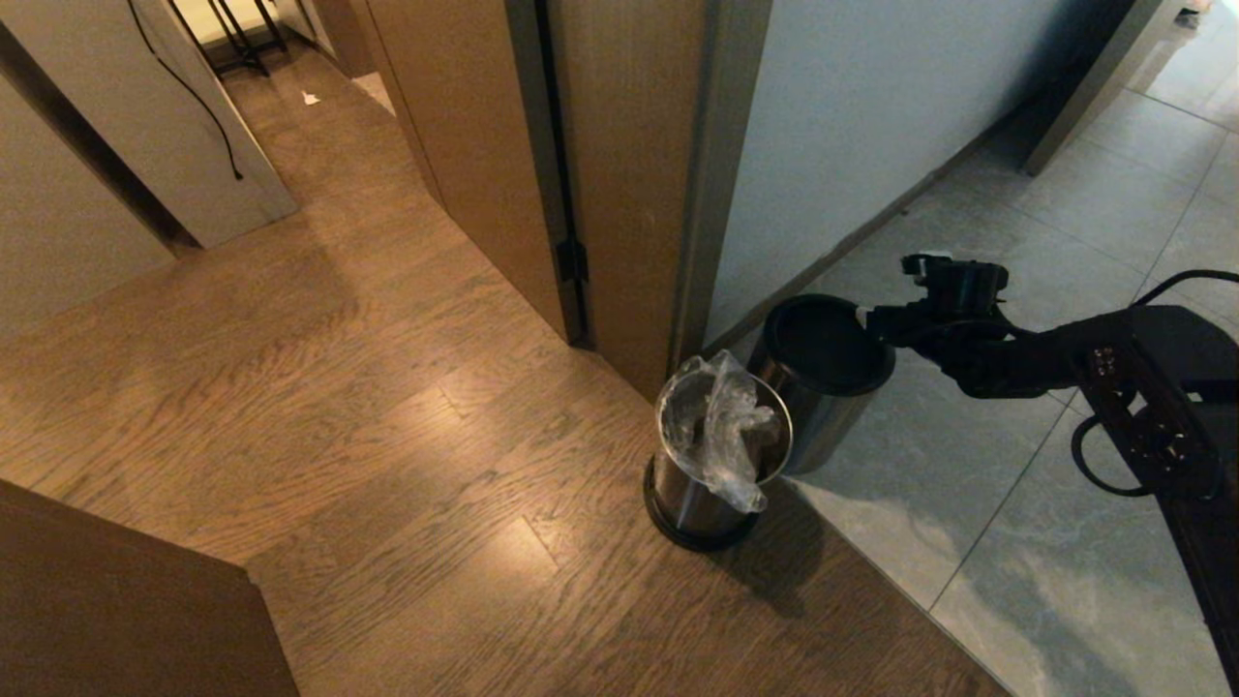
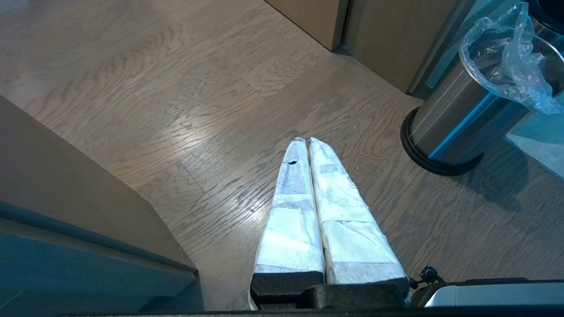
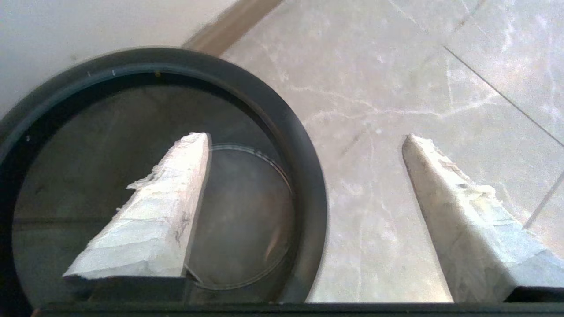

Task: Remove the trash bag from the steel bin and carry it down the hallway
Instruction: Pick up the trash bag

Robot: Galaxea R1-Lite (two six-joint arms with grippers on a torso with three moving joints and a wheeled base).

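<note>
Two steel cylinders stand together in the head view: the steel bin (image 1: 711, 484) with the trash bag (image 1: 726, 426) draped over its rim, and the black-rimmed inner bucket (image 1: 823, 353) set aside, likely to free the bag. Left wrist view: left gripper (image 2: 302, 141) pressed together, bin beyond its tips. Right wrist view: right gripper (image 3: 308, 138) spread, straddling the bucket's rim. No writing shows.

A polished, mirror-bright metal shell is shown on the steel bin (image 1: 702, 484), ringed at its foot by matt black plastic. Thin, clear, crinkled film is seen in the trash bag (image 1: 726, 426). A dull black rim is carried by the inner bucket (image 1: 823, 353). Glossy veined tile (image 1: 968, 503) meets grained wood flooring (image 1: 339, 387).
</note>
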